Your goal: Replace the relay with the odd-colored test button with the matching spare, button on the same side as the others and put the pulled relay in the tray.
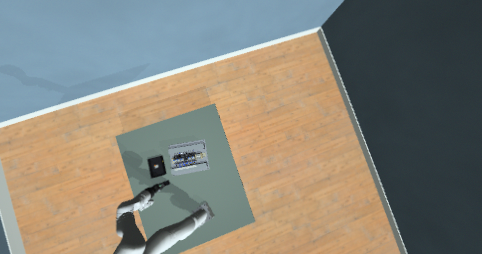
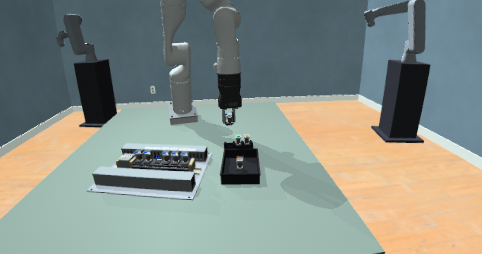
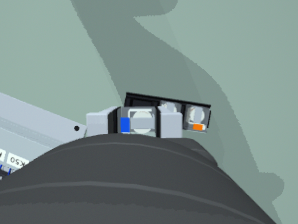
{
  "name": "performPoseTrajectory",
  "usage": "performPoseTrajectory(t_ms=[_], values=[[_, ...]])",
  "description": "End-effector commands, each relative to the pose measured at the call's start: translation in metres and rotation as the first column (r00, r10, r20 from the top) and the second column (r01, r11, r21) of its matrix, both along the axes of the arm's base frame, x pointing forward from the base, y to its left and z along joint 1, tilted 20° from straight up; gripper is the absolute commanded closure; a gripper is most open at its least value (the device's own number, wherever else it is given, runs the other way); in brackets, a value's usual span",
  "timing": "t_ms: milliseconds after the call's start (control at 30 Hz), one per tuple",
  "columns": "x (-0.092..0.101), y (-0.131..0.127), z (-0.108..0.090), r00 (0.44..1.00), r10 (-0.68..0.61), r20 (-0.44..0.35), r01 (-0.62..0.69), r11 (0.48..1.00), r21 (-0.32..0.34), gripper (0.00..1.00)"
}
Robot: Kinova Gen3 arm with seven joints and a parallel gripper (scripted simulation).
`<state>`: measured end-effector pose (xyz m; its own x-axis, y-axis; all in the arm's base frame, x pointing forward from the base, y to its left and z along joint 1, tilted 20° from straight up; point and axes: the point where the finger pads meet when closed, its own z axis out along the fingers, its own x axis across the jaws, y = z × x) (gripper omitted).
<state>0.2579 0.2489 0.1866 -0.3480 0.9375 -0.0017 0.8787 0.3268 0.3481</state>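
- The gripper [image 1: 167, 183] [image 2: 229, 122] [image 3: 138, 119] is closed on a blue-button relay [image 2: 229, 117] [image 3: 142, 121], pinched between its two fingers and held up in the air, touching neither the tray nor the panel.
- In the wrist view the blue button lies toward one finger (the one nearer the panel), off-center on the relay's top.
- A black tray [image 1: 151, 176] [image 2: 240, 179] sits on the green mat [image 1: 220, 197] [image 2: 150, 227] [image 3: 40, 60], just beside the panel.
- The pulled relay [image 1: 156, 166] [image 2: 240, 163], with an orange top mark, rests inside that tray, apart from its walls as far as the exterior view tells.
- A black holder [image 2: 229, 145] [image 3: 150, 96] at the tray's arm-side end carries a green-button relay [image 2: 238, 139] and an orange-button relay [image 2: 247, 139] [image 3: 197, 118], side by side.
- On the gray panel [image 1: 189, 171] [image 2: 142, 194] [image 3: 45, 122], five blue-button relays [image 2: 175, 157] stand in the row, two on one side of an open socket [image 2: 158, 158] and three on the other.
- Of the panel, the wrist view shows only the edge and some labels.
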Motion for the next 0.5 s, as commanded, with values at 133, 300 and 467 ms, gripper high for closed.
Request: performPoseTrajectory(t_ms=[133,300,467], values=[[0.0000,0.0005,0.0003,0.996,0.086,0.010,-0.086,0.996,-0.029,1.00],[0.0000,0.0005,0.0001,0.987,0.158,0.016,-0.156,0.986,-0.055,1.00],[0.0000,0.0005,0.0000,0.980,0.200,0.018,-0.198,0.978,-0.071,1.00]])
